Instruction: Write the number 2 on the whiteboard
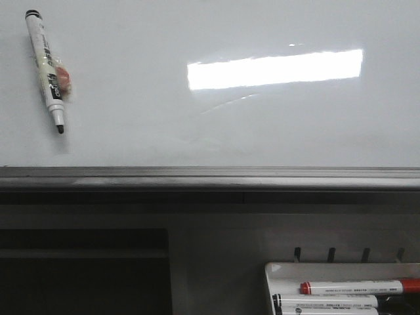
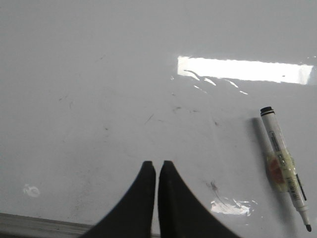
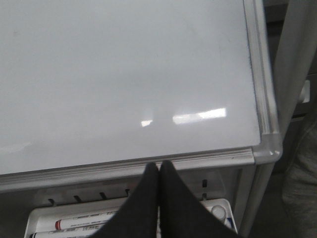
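The whiteboard fills the front view, glossy white with a bright rectangular reflection and a grey bottom rail. No number 2 shows on it. A black-capped white marker lies uncapped on the board at the far left, tip pointing down; it also shows in the left wrist view. My left gripper is shut and empty over the bare board, well apart from the marker. My right gripper is shut and empty above the board's bottom rail, near its right corner.
A small white pen tray hangs below the rail at the right, holding a red-capped marker and a black-capped marker. The tray shows under my right gripper. The board's right frame edge is close by. Faint smudges mark the board.
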